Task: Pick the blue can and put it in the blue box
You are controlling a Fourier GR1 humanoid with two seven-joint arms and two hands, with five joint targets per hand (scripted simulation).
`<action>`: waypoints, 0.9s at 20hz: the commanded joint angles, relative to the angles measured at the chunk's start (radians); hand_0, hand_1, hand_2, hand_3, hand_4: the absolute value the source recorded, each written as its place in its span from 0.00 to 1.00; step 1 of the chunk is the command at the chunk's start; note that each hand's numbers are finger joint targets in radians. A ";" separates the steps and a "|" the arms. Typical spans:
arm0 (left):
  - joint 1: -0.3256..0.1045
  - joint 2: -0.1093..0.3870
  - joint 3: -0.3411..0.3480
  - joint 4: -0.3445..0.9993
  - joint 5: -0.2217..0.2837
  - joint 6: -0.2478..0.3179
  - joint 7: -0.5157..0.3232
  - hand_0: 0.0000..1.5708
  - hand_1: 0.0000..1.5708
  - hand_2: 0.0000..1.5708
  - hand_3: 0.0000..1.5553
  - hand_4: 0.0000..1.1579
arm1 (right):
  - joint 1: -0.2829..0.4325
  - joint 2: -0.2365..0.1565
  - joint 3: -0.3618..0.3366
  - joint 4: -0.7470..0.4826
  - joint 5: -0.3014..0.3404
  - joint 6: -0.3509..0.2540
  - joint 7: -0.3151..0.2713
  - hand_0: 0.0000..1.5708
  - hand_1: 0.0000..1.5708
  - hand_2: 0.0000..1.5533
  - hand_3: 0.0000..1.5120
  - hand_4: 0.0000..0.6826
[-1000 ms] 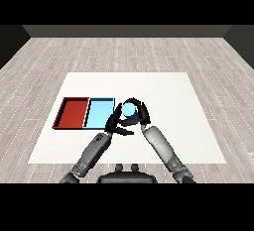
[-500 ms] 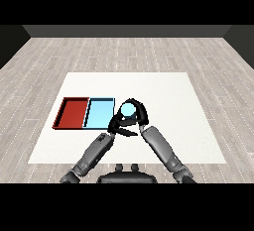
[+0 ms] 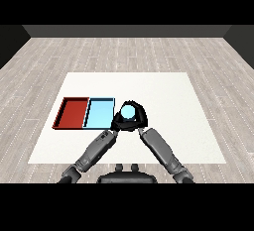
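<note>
The blue can [image 3: 129, 112] is held above the white desk [image 3: 163, 96], just right of the light blue tray [image 3: 99, 114], with the right hand [image 3: 140, 118] curled round it. The left hand [image 3: 119, 124] is seen beside the can; its finger state cannot be determined. The red tray [image 3: 73, 112] adjoins the blue tray. The desk is surrounded by grey plank floor [image 3: 129, 51].

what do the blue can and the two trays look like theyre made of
Blue can: probably metal, its pale top looks smooth and shiny.
Red tray and light blue tray: likely plastic, flat even colour, no gloss or grain.
</note>
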 commanded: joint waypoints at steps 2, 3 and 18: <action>-0.001 0.000 -0.046 0.064 0.111 0.100 -0.080 0.28 0.28 0.40 0.32 0.49 | 0.014 0.001 0.077 -0.030 -0.074 -0.070 -0.028 0.94 0.94 0.94 0.92 0.89; -0.005 0.000 -0.006 0.025 0.166 0.046 -0.074 0.55 0.55 0.60 0.49 0.49 | 0.007 0.001 0.029 -0.038 -0.050 -0.038 -0.006 0.92 0.92 0.93 0.92 0.90; -0.052 0.001 -0.079 0.128 0.274 0.066 -0.327 1.00 1.00 1.00 0.99 0.90 | 0.049 -0.048 0.018 -0.066 -0.100 0.042 0.011 0.52 0.52 0.60 0.41 0.05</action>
